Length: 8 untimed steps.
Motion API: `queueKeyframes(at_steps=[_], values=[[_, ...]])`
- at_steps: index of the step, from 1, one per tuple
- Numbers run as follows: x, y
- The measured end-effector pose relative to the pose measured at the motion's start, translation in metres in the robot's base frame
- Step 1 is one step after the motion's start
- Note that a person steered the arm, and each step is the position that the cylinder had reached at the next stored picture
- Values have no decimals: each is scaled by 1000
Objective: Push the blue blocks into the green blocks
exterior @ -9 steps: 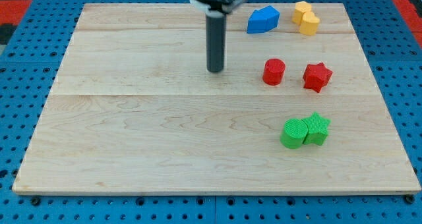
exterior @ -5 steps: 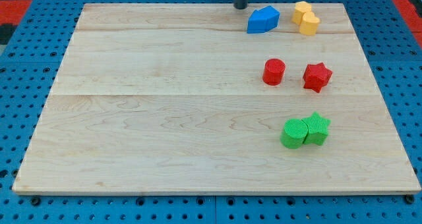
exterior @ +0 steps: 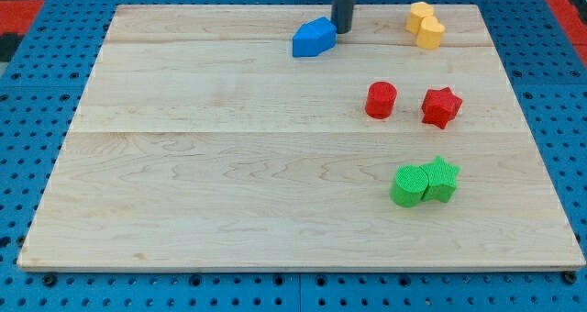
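Observation:
Two blue blocks (exterior: 313, 37), touching each other, lie near the view's top, a little right of centre. My tip (exterior: 342, 30) stands right against their right side. A green cylinder (exterior: 408, 185) and a green star (exterior: 441, 178) sit touching each other at the lower right of the wooden board (exterior: 229, 165), far below the blue blocks.
A red cylinder (exterior: 381, 100) and a red star (exterior: 440, 106) lie between the blue blocks and the green pair. Two yellow blocks (exterior: 425, 25) sit touching at the top right. A blue pegboard (exterior: 27, 165) surrounds the board.
My tip went from mid-board up to the top edge, then came down on the blue blocks' right side. The blue blocks have slid left and slightly down.

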State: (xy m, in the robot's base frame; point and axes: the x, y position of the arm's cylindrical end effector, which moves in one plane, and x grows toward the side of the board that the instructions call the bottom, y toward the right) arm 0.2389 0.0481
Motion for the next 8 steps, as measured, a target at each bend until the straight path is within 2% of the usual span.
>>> queueKeyframes(at_steps=[1,2,4,5,6,7,8], values=[[4,-77],[5,-114],[27,-101],[48,-100],[89,-100],[100,-111],[73,-129]])
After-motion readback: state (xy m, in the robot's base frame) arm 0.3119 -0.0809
